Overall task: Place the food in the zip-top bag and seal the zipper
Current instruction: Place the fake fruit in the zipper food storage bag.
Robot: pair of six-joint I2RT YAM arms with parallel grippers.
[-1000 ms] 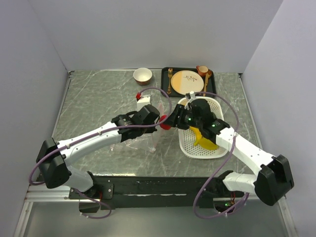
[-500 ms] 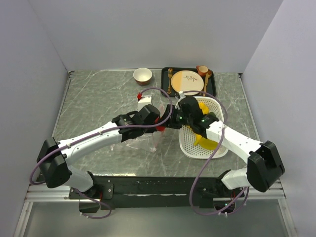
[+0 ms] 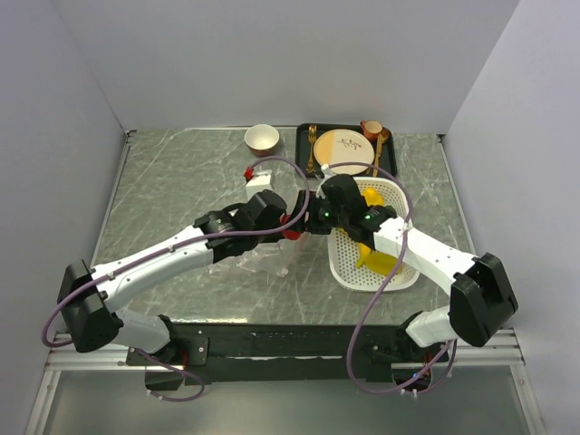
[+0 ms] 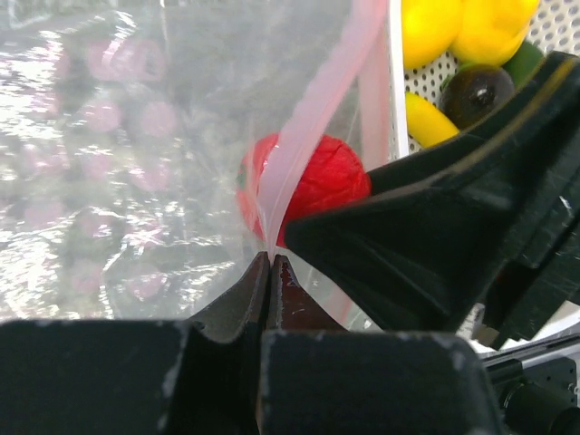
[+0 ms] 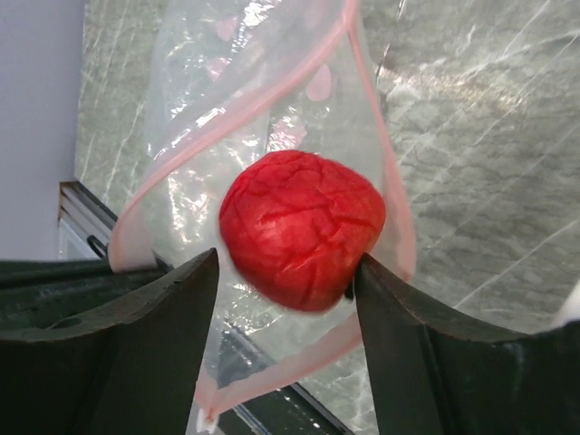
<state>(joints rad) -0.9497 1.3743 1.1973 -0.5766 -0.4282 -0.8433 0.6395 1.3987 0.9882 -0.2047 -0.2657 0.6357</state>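
right gripper (image 5: 285,272) letting go of red apple (image 5: 302,231) at the open mouth of the clear zip-top bag (image 4: 136,136), left gripper (image 4: 270,263) pinching its pink zipper (image 4: 317,118), other fruits (image 4: 453,27) in white basket (image 3: 349,265) just beside

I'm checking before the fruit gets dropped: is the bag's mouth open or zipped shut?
Open. The right wrist view shows the pink zipper strips bowed apart in a loop, with the red fruit in the right gripper before the gap.

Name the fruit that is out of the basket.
The red apple, being released by the right gripper at the zip-top bag's mouth; the yellow pieces and dark ball lie in the basket.
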